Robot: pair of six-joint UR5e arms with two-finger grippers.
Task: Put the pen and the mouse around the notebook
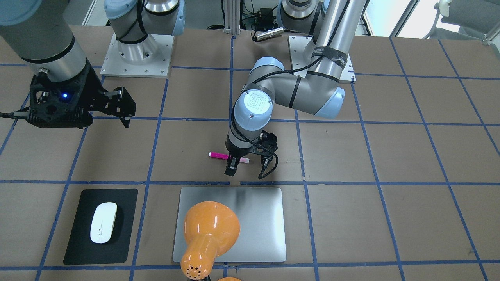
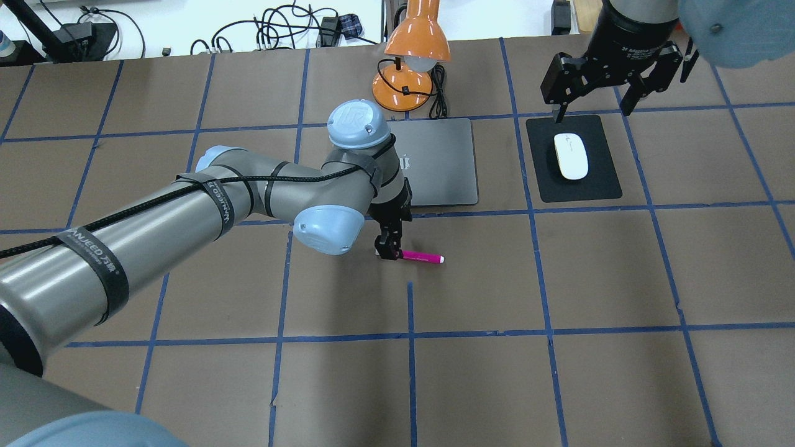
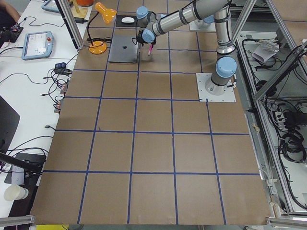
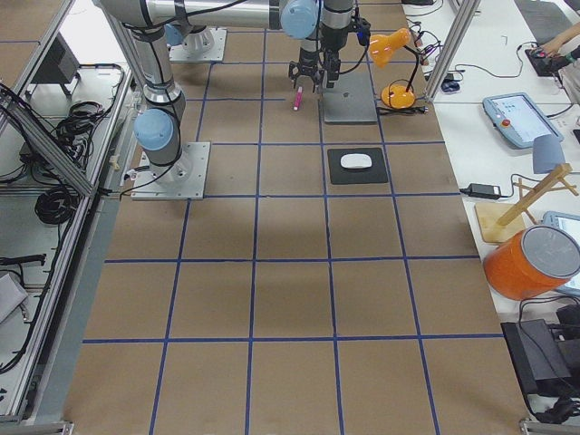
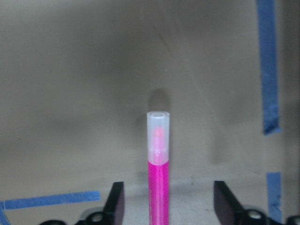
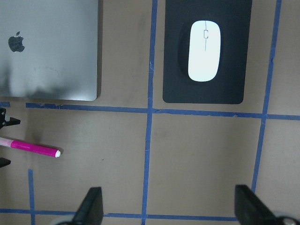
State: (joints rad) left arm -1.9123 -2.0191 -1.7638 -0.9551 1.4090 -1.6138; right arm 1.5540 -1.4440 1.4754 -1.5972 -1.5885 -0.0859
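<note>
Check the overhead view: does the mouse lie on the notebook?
No, the mouse sits on the black mat, apart from the notebook.

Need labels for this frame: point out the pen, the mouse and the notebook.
pen [image 2: 422, 256], overhead exterior view, middle of its magenta barrel.
mouse [image 2: 571, 156], overhead exterior view, centre of its white top.
notebook [image 2: 444, 167], overhead exterior view, bare part of its grey lid.

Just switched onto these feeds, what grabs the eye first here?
The bright magenta pen lies on the brown table, with the left gripper open astride its pale end, just short of the silver notebook. Next come the orange desk lamp leaning over the notebook, and the white mouse on its black mat, with the open right gripper raised nearby.
</note>
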